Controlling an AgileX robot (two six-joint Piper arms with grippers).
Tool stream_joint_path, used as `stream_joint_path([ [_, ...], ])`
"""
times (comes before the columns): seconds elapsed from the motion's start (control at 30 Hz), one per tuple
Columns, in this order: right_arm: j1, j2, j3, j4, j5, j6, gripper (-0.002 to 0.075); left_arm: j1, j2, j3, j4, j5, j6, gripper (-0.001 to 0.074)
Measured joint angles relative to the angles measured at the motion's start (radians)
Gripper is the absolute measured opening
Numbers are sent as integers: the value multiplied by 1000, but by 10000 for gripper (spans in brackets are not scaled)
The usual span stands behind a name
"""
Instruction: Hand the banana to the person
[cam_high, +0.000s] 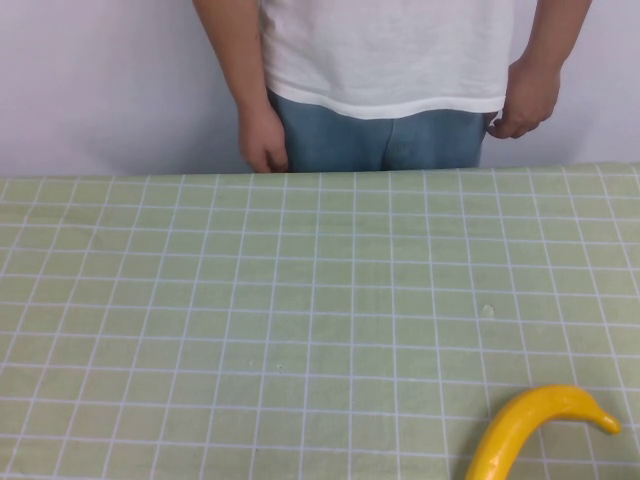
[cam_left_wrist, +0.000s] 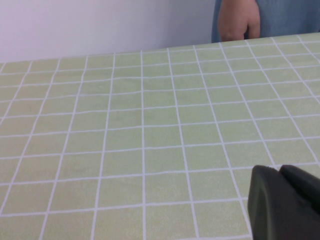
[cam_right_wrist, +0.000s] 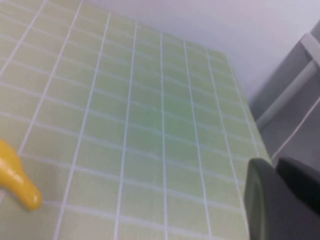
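The yellow banana (cam_high: 530, 420) lies on the green checked tablecloth (cam_high: 300, 300) at the near right edge, its pointed tip toward the right. One end of it shows in the right wrist view (cam_right_wrist: 15, 175). The person (cam_high: 385, 60) stands behind the far table edge in a white T-shirt and jeans, hands hanging at the sides; one hand shows in the left wrist view (cam_left_wrist: 240, 22). My left gripper (cam_left_wrist: 279, 170) is shut and empty above the cloth. My right gripper (cam_right_wrist: 275, 162) is shut and empty, a little away from the banana. Neither gripper shows in the high view.
A plain white wall (cam_high: 100, 80) stands behind the table. The table's right edge (cam_right_wrist: 245, 105) and a grey frame (cam_right_wrist: 295, 85) beyond it show in the right wrist view.
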Motion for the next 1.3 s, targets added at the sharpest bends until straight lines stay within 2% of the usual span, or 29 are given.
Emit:
stream_joint_path([
  [0.1, 0, 0, -2, 0, -230, 6, -7, 0, 0, 0, 0, 0, 0, -3],
  [0.27, 0, 0, -2, 0, -763, 6, -7, 0, 0, 0, 0, 0, 0, -4],
  [0.33, 0, 0, -2, 0, -896, 6, -7, 0, 0, 0, 0, 0, 0, -4],
  [0.47, 0, 0, -2, 0, -1000, 6, -7, 0, 0, 0, 0, 0, 0, -4],
  [0.53, 0, 0, -2, 60, -1061, 6, -7, 0, 0, 0, 0, 0, 0, -4],
  [0.6, 0, 0, -2, 106, -1165, 83, -7, 0, 0, 0, 0, 0, 0, -4],
  [0.67, 0, 0, -4, 140, -1292, 230, -7, 0, 0, 0, 0, 0, 0, -4],
  [0.77, 0, 0, -39, 259, -1339, 328, -7, 0, 0, 0, 0, 0, 0, -4],
  [0.87, 0, 0, -123, 297, -1289, 420, -7, 0, 0, 0, 0, 0, 0, -4],
  [0.93, 0, 0, -205, 285, -1170, 473, -7, 0, 0, 0, 0, 0, 0, -4],
  [1.03, 0, 0, -387, 248, -768, 558, -7, 0, 0, 0, 0, 0, 0, -4],
  [1.17, 0, 47, -608, 180, -203, 559, -7, 0, 0, 0, 0, 0, 0, -4],
  [1.3, 0, 141, -710, 188, 146, 559, -7, 0, 0, 0, 0, 0, 0, -4],
])
